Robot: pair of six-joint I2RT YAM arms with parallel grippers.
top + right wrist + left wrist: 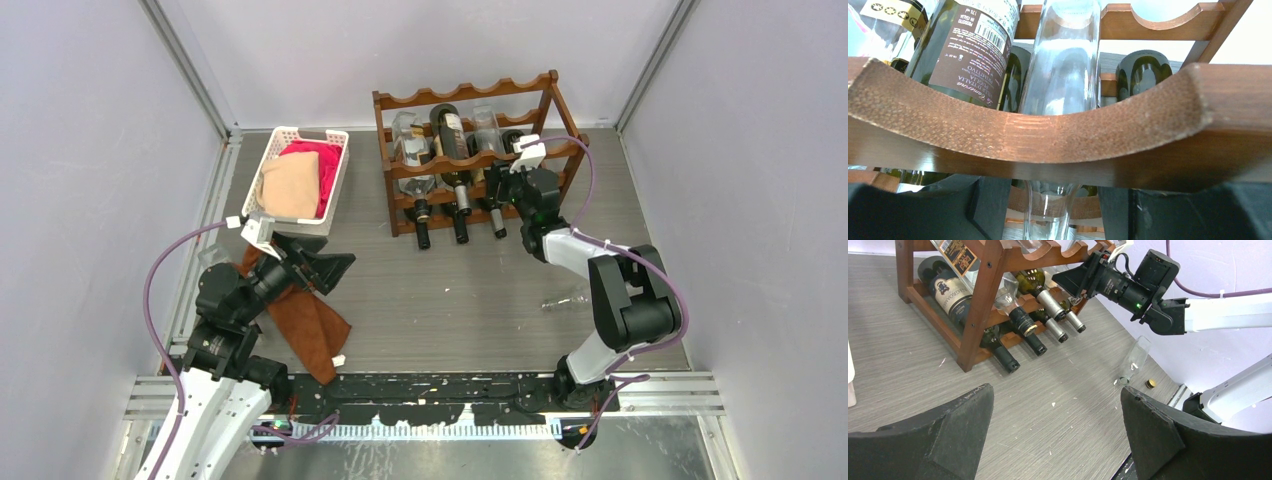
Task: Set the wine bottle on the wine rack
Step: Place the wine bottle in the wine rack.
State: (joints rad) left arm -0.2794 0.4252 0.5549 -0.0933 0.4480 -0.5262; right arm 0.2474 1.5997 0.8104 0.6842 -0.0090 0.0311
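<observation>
Now my right gripper (1054, 202) is slightly spread, clear glass wine bottle (1064, 60) between its fingers, dark reddish-brown wooden wine rack (1128, 130) just above; left gripper (1055, 400) gapes wide.

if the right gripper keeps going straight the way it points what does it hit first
Most likely the wine rack's curved front rail, which fills the view just ahead of the right gripper. The clear bottle sits between its fingers and runs over that rail. Exact gap is hard to judge.
</observation>
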